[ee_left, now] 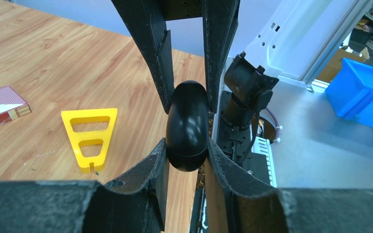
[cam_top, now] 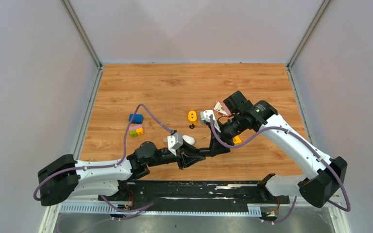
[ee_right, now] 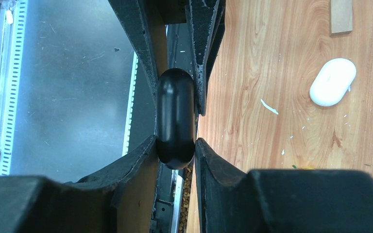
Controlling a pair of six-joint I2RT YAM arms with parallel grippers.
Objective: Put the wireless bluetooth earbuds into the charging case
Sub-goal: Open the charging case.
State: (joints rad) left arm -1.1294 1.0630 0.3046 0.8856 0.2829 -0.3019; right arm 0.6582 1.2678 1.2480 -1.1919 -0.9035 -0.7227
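Observation:
A glossy black oval charging case (ee_left: pixel 187 124) hangs above the table's near edge, gripped from one side. My left gripper (ee_left: pixel 187 145) is shut on its near end, and the other arm's fingers (ee_left: pixel 150 53) are part open around its far end. From the right wrist, the same case (ee_right: pixel 175 116) sits in my right gripper (ee_right: pixel 175 143), not yet shut on it. Seen from above, the two grippers (cam_top: pixel 205 154) meet and hide the case. A tiny dark bud (cam_top: pixel 191 126), possibly an earbud, lies on the wood. No other earbuds can be made out.
A closed white case (cam_top: pixel 188 139) lies beside the left wrist. A yellow triangle (ee_left: pixel 90 138), a patterned card box (ee_left: pixel 0 108), an orange piece (cam_top: pixel 192 115), a tan block (ee_right: pixel 341 14) and coloured bricks (cam_top: pixel 136 125) lie on the wood. The black base rail (cam_top: pixel 199 189) runs under the grippers.

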